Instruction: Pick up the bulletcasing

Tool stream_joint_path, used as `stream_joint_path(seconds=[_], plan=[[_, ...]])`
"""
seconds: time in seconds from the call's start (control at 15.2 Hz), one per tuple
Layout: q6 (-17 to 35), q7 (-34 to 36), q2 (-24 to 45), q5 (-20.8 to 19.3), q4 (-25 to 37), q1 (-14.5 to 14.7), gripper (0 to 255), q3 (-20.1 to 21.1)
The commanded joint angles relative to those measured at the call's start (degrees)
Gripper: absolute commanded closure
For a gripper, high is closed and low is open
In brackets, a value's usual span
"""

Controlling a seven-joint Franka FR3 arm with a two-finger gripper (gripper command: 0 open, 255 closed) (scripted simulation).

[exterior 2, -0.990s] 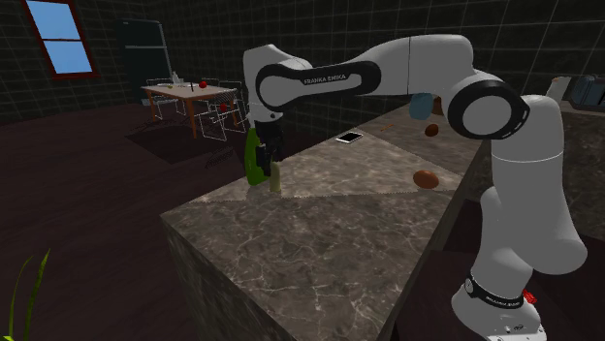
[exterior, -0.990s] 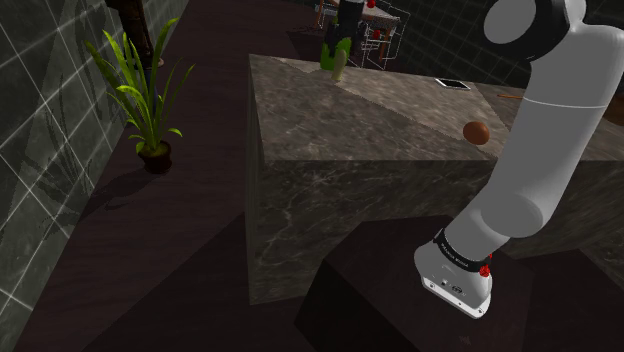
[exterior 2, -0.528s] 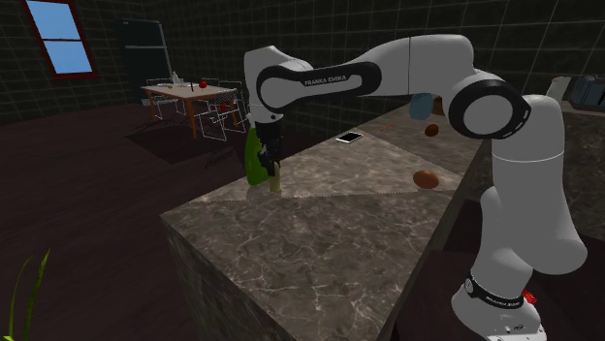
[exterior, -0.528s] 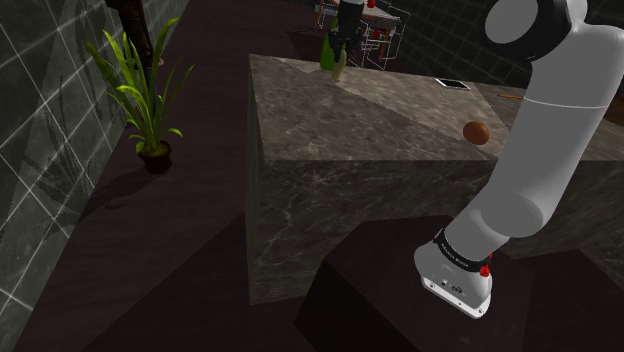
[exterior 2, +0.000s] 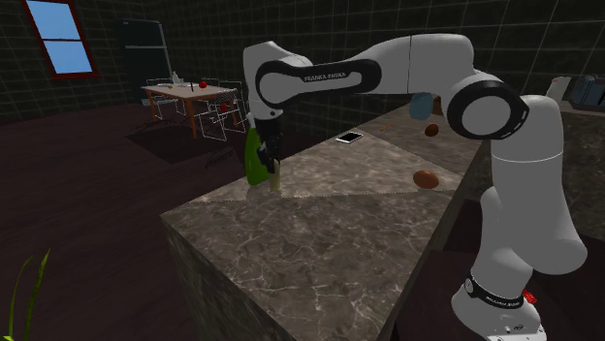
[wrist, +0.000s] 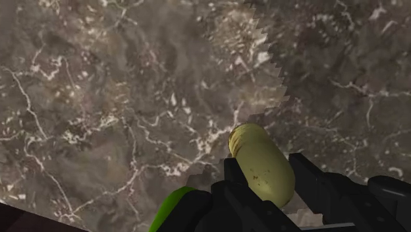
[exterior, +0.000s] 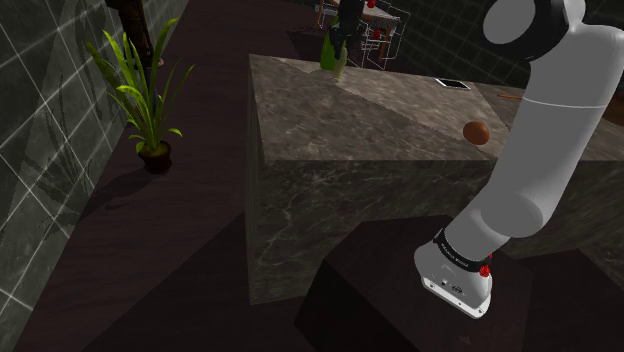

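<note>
The bullet casing (wrist: 253, 148) is a pale yellow-green cylinder with a rounded end. My black gripper (wrist: 265, 173) is shut on it, one finger on each side. It hangs upright just above the marble counter (wrist: 132, 99). In the shoulder view the gripper (exterior: 341, 60) and casing (exterior: 340, 69) are at the counter's far corner. In the second exterior view the casing (exterior 2: 276, 176) pokes out below the gripper (exterior 2: 272, 167), close to the counter's edge. A bright green object (exterior 2: 255, 160) stands right beside the hand, also seen as a green object (wrist: 172, 207) next to one finger.
A brown round object (exterior: 476, 132) and a flat phone-like slab (exterior: 451, 84) lie on the counter (exterior: 380, 110), nearer the arm. A potted plant (exterior: 145, 90) stands on the dark floor by the tiled wall. A dining table with wire chairs (exterior 2: 189, 95) lies beyond the counter.
The fingers have shut on the casing. Hand and casing sit very slightly higher than a second ago; the arm has otherwise hardly moved.
</note>
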Motion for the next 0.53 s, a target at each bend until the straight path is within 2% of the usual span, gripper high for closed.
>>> stream_joint_path(seconds=[0.0, 0.46], plan=[[-1.48, -0.11, 0.05, 0.02, 1.51, -0.05, 255, -0.02], [-7.67, -0.61, 1.60, 0.31, 9.26, -0.42, 255, -0.09]])
